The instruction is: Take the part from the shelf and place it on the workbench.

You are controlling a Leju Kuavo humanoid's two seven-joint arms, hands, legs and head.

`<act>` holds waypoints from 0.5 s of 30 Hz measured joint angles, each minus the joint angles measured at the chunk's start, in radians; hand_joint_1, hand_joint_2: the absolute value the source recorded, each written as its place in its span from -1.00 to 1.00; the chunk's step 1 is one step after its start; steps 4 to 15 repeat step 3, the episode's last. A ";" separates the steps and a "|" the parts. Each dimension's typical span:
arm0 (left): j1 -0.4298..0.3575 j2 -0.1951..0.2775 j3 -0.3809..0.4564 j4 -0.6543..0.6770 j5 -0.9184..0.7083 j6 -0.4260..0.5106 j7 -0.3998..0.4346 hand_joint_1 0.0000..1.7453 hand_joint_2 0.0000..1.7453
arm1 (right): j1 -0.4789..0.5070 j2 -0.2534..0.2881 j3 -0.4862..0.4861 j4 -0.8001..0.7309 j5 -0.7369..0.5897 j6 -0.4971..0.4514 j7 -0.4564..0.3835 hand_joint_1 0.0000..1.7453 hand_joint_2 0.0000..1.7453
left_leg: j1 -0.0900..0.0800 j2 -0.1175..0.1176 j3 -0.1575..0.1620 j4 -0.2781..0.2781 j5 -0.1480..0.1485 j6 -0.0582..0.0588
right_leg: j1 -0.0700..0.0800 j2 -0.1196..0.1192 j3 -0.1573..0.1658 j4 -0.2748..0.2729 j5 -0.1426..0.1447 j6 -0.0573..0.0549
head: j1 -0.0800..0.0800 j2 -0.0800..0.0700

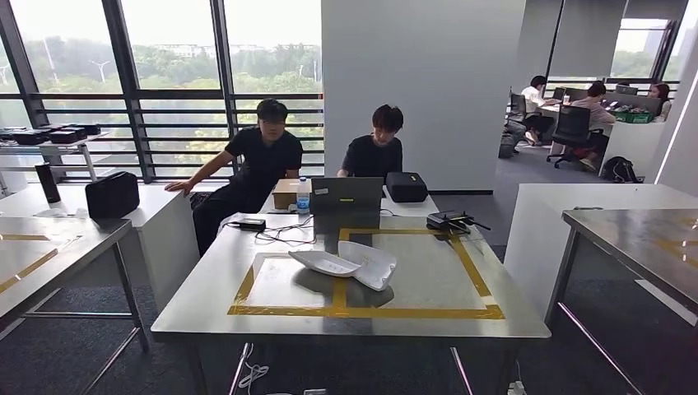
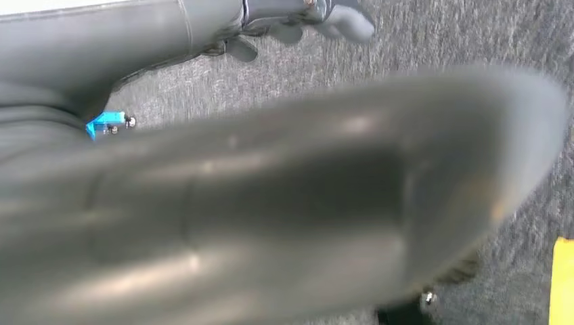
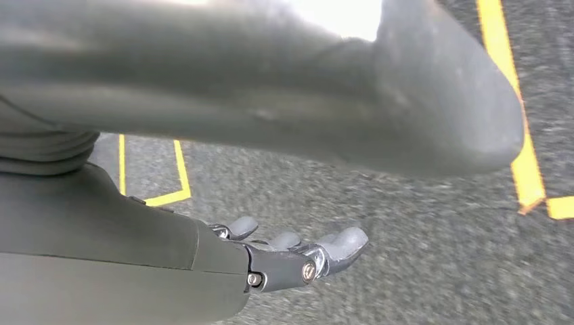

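Yellow tape (image 1: 362, 312) frames the grey workbench (image 1: 510, 325); parts (image 1: 346, 263) white.

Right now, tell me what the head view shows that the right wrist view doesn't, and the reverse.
Head view alone: the steel workbench with a yellow tape rectangle, two white parts lying on it, a laptop, a water bottle, and two people seated behind it.

Right wrist view alone: the right hand, fingers apart and holding nothing, above grey carpet with yellow floor tape.

Shared: yellow tape markings and grey carpet; nothing else recognisably.
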 joint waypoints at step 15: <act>0.003 0.005 0.000 0.005 -0.002 0.000 0.002 -1.00 -1.00 | 0.006 0.002 0.000 0.000 -0.010 -0.010 0.039 -1.00 -1.00 | -0.004 0.004 -0.023 0.000 0.017 0.032 | -0.006 0.003 -0.008 0.000 0.011 0.014 | 0.001 0.000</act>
